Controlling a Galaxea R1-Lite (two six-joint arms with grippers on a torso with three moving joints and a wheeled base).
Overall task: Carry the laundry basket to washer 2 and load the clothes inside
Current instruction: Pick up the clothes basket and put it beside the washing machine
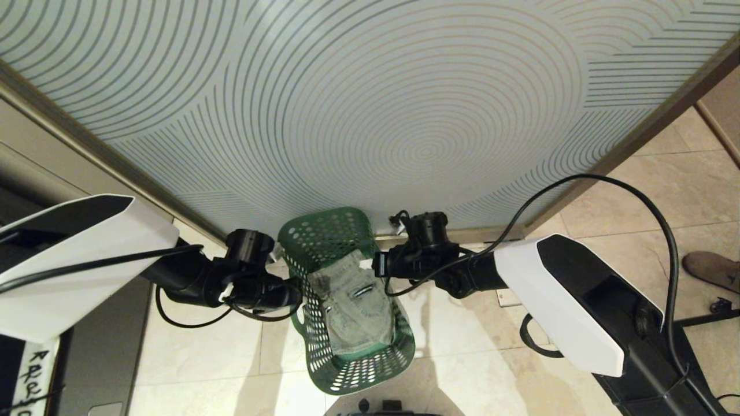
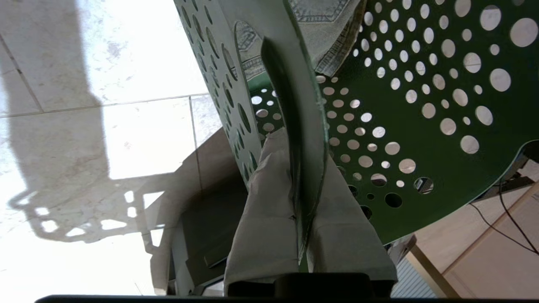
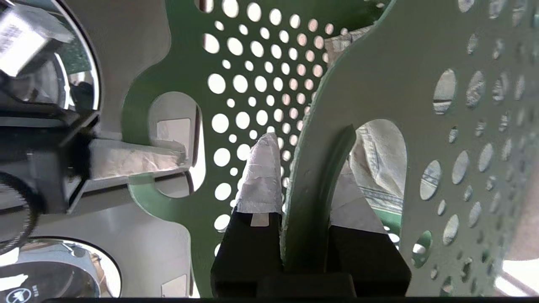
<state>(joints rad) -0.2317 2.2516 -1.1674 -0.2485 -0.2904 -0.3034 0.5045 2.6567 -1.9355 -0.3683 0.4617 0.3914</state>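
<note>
Green perforated plastic, the laundry basket [image 1: 347, 300] sits low on the tiled floor [image 1: 462, 346] between both arms, its long axis running away from the robot toward the patterned wall panel [image 1: 370, 104]. Folded denim, the clothes [image 1: 352, 306], lies inside. The left gripper [image 1: 292, 294] is clamped on the left rim; the right gripper [image 1: 376, 267] is clamped on the right rim at the cut-out handle. Each arm is equally near, so a level lift likely comes next.
</note>
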